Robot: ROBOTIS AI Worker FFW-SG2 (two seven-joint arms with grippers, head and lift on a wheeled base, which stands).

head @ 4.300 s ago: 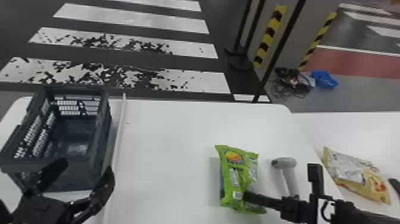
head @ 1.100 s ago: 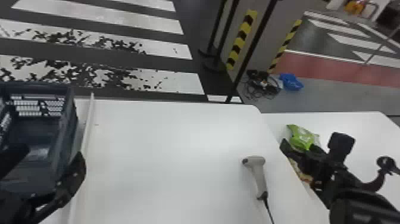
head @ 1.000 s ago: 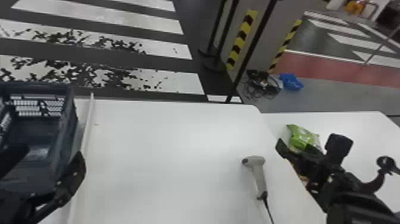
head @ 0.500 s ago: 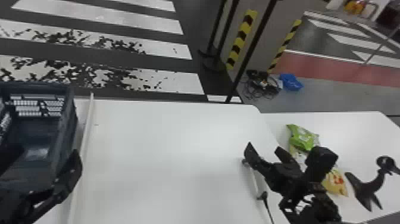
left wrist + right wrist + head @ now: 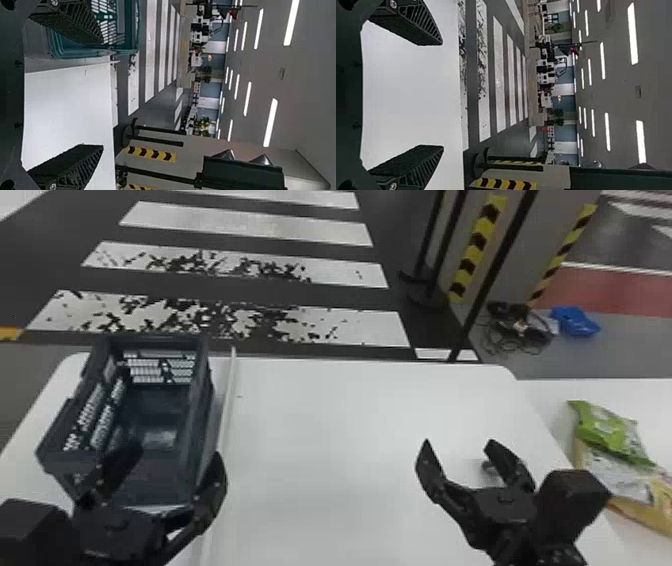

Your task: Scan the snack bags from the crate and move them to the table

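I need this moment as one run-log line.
right gripper: open, empty, above table | left gripper: open, at crate | green bag: overlapping yellow bag, robot's right

head view: high, facing forward-down | 2 wrist views: low, close, forward over table [image 5: 350, 440] | head, left wrist share crate [image 5: 199, 410]

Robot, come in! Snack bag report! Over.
Left gripper open, near crate. Right gripper open, empty. Green bag lies on yellow bag, right-hand table; nothing on top.
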